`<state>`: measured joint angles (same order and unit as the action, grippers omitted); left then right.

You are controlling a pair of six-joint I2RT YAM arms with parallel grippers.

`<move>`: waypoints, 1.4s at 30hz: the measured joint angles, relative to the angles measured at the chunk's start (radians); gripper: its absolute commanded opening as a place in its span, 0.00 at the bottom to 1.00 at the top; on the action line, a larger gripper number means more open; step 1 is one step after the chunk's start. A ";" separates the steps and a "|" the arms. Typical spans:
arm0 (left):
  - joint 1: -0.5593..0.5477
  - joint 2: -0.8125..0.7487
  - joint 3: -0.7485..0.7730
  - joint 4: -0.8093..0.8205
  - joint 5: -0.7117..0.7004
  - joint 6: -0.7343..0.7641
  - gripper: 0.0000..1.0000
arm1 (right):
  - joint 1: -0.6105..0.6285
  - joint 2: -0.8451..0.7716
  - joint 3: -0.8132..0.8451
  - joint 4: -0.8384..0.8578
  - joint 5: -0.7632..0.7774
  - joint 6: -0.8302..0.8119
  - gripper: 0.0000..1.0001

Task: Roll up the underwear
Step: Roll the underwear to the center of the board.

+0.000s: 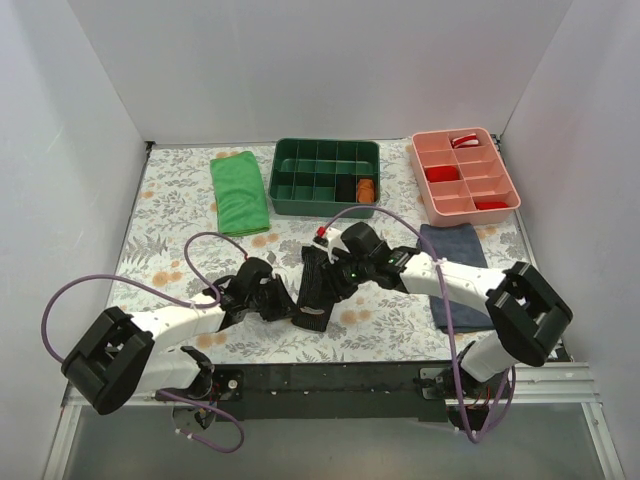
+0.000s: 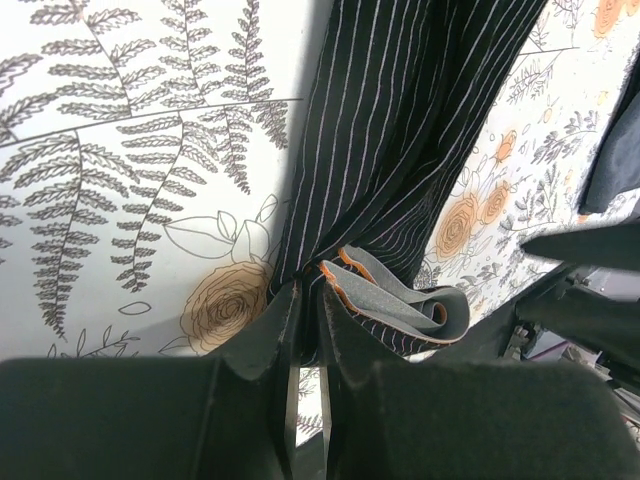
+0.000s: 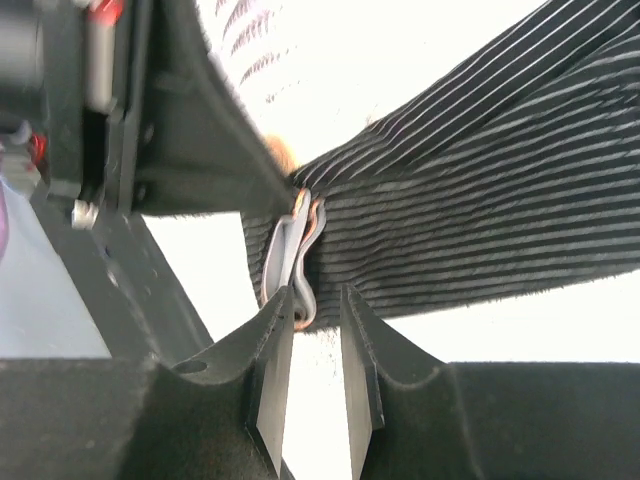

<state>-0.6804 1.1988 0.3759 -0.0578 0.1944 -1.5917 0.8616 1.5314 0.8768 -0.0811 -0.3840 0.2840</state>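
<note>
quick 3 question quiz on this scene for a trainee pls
1. True or false: the underwear lies spread out flat and wide.
2. The left gripper is: A) shut on the underwear's edge B) wide open above it C) parked far away from it.
3. Fill in: the right gripper has its jaws ___.
Key: 1 false, it is a narrow folded strip; 2 A; 3 open.
</note>
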 measured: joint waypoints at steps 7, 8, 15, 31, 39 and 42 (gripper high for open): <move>-0.001 0.035 0.048 -0.056 0.003 0.006 0.00 | 0.126 -0.094 -0.042 -0.050 0.118 -0.118 0.33; -0.002 0.037 0.051 -0.061 0.003 0.006 0.00 | 0.154 -0.104 -0.049 -0.052 0.139 -0.132 0.33; -0.002 0.071 0.096 -0.111 0.005 0.006 0.00 | 0.286 -0.128 -0.091 -0.053 0.272 -0.192 0.33; -0.002 0.089 0.111 -0.124 0.012 0.006 0.00 | 0.388 -0.063 -0.081 -0.031 0.446 -0.259 0.33; -0.002 0.090 0.111 -0.123 0.013 0.007 0.00 | 0.420 -0.067 -0.081 -0.024 0.547 -0.266 0.33; -0.002 0.092 0.113 -0.123 0.014 0.007 0.00 | 0.439 -0.094 -0.080 -0.028 0.587 -0.266 0.33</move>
<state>-0.6819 1.2907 0.4885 -0.1810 0.2089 -1.5848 1.3010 1.4376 0.7971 -0.1089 0.2028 0.0177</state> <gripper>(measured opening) 0.074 0.328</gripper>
